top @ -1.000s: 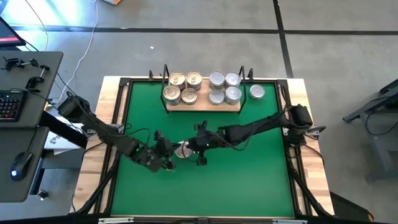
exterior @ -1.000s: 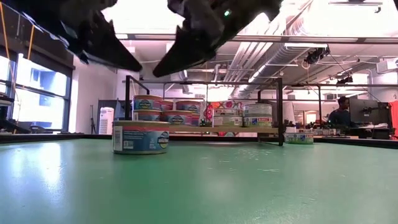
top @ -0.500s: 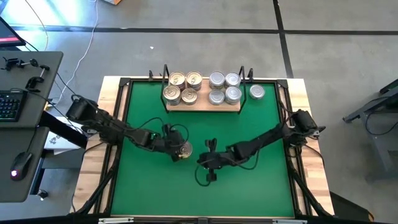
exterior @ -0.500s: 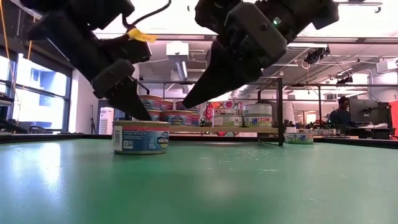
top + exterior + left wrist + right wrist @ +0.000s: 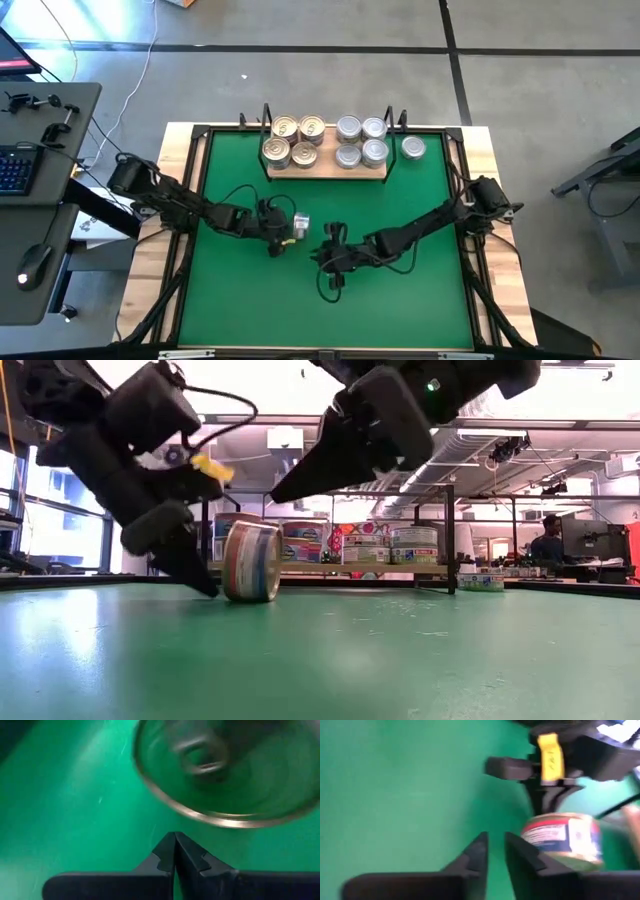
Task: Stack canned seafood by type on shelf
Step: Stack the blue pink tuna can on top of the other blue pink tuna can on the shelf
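One tin of the canned seafood stands tipped up on its rim on the green mat, mid-table. My left gripper is shut, its tips down at the mat beside the tin's lower edge. The tin's round face is blurred ahead of the shut fingers. My right gripper hovers to the tin's right, above it, with a narrow gap between its fingers. The shelf at the far edge holds gold-lidded tins left and silver ones right. My left gripper's shut fingertips slant down onto the mat from the table's left, right at the tin's lower rim. The wrist view shows a strip of green between tips and tin, so I cannot tell whether they touch it.
A single silver tin lies on the mat just right of the shelf. Black wire uprights stand at the shelf's ends. The mat's near half is bare. A desk with a keyboard stands to the left.
The tin lay flat and is now tipped up on its rim. My left gripper has come down and toward the tin from its near left, its tips reaching the mat. My right gripper has drawn away from above the tin toward the table's near right.
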Robot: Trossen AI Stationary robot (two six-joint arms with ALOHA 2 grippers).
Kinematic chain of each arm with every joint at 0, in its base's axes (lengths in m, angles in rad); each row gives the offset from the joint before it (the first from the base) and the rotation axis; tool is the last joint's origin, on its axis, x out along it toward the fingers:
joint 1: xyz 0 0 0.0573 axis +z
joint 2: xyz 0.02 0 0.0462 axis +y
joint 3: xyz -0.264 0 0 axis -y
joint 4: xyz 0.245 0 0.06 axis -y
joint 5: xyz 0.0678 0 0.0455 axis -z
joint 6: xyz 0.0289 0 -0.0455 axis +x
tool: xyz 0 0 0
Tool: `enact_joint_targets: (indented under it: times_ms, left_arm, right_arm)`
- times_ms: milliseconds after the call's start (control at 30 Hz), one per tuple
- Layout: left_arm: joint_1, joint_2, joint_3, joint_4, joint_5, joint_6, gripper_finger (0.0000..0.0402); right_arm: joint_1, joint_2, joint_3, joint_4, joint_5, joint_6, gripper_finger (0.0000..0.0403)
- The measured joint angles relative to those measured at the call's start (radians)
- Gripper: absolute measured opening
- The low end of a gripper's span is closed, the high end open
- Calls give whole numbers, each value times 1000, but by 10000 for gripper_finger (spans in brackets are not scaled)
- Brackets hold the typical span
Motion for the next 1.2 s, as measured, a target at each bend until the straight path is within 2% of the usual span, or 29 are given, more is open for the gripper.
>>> enact_joint_targets:
  times_ms: [167,300,400,533,667,900,1000,1200]
  left_arm:
    - [-8,-8,-3,11,-24,13,0]
    - [-6,-12,-2,42,-125,17,0]
    - [19,-12,-2,81,-166,50,0]
    - [72,-11,-2,157,-182,140,0]
    - [115,-8,-2,253,-179,248,0]
    - [138,-8,-2,323,-106,313,0]
    - [138,-8,-2,324,-104,314,0]
    - [136,-8,-2,324,-53,320,0]
  right_arm:
    - [-40,0,51,-117,96,-82,138]
    - [-128,-1,87,-326,91,-64,215]
    - [-215,6,85,-373,31,-59,242]
    - [-306,30,85,-307,-51,-131,248]
    - [-349,42,85,-204,-133,-201,248]
    - [-317,42,91,-171,-239,-224,248]
    - [-271,42,95,-177,-230,-245,248]
    - [-198,41,152,-218,-74,-179,251]
